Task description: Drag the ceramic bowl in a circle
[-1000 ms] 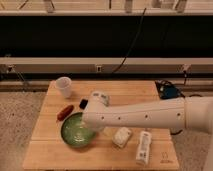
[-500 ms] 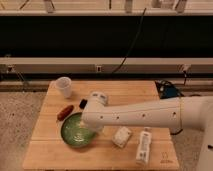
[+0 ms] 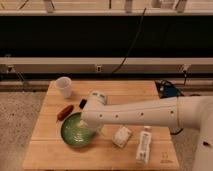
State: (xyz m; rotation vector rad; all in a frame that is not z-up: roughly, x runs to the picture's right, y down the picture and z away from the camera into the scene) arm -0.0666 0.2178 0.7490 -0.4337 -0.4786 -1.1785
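Observation:
The ceramic bowl (image 3: 74, 134) is wide, shallow and green with pale glossy marks inside. It sits on the left front part of the wooden table (image 3: 125, 90). My white arm reaches in from the right across the table, and its gripper (image 3: 86, 121) is down at the bowl's upper right rim, over the inside. The arm's wrist covers the bowl's right edge.
A small white cup (image 3: 63, 86) stands at the back left. A reddish brown oblong item (image 3: 64, 112) lies left of the bowl. A white packet (image 3: 122, 136) and a white bottle (image 3: 143, 146) lie front right. A dark cable (image 3: 131, 42) hangs behind the table.
The arm has shifted very little; the bowl looks to be in the same place.

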